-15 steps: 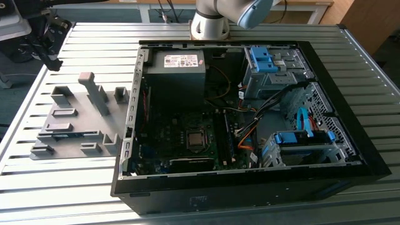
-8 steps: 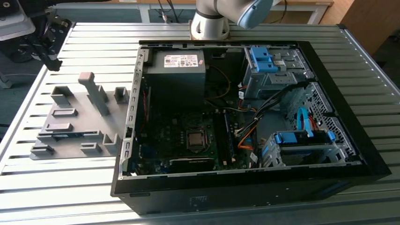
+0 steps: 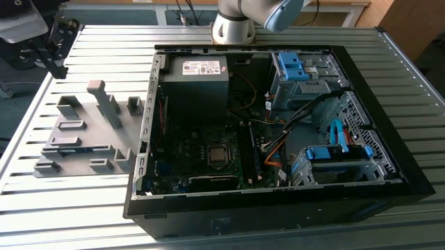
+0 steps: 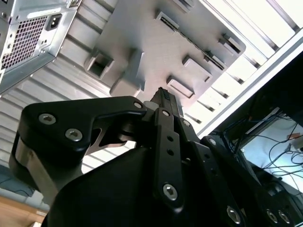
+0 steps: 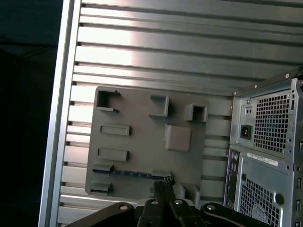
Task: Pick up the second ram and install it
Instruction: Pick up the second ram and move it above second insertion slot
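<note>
Black metal pincer (image 5: 165, 181): mine. In both wrist views my two fingertips (image 4: 163, 97) meet with no gap, drawn narrow, and nothing is caught between them. In the exterior view I hang in the air by the table's edge at the exterior view's left, apart from the plate.
Thin blue-green circuit-board stick, the second ram (image 5: 130, 173): in the first wrist view it shows as a slim strip seated along one edge of the plate, between two low grey blocks. My tips point toward one end of it, and I am not touching it.
Grey plastic fixture plate (image 5: 142, 139): a flat rectangle lying on the table, carrying raised blocks, open pockets and one square post. In the exterior view it lies just beside the computer case, on the exterior view's left.
Silver ribbed aluminium table (image 5: 165, 47): its long slats run under the plate and the case alike.
Black open desktop computer case (image 3: 278, 213): on its side, with a dark motherboard (image 3: 208, 156), a grey power supply box (image 3: 198, 78) and blue plastic drive brackets (image 3: 292, 65) inside.
Pale grey arm base (image 3: 233, 26): it stands on the table beyond the case.
</note>
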Tool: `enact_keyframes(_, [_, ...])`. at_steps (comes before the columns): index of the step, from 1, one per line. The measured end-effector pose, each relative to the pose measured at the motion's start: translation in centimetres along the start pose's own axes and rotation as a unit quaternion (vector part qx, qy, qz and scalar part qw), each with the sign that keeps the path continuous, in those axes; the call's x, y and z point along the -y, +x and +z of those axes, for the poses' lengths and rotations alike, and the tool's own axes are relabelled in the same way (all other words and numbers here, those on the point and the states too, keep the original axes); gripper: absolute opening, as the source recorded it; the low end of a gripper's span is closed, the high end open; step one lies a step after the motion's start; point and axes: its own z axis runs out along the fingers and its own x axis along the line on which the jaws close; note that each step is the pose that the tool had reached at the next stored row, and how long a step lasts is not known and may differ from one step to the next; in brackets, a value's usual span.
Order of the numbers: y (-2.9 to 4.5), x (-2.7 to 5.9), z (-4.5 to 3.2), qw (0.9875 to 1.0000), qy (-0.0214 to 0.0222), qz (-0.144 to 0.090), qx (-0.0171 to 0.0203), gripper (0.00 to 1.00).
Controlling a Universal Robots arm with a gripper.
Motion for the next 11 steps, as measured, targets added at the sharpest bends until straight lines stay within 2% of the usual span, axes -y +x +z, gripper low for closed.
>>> enact_keyframes(5, [0.00, 0.00, 0.02, 0.9996, 0.0001, -0.028, -0.0012, 0.11])
enact_keyframes(11, [0.00, 0.01, 0.02, 0.9986, 0.0003, -0.054, -0.0022, 0.11])
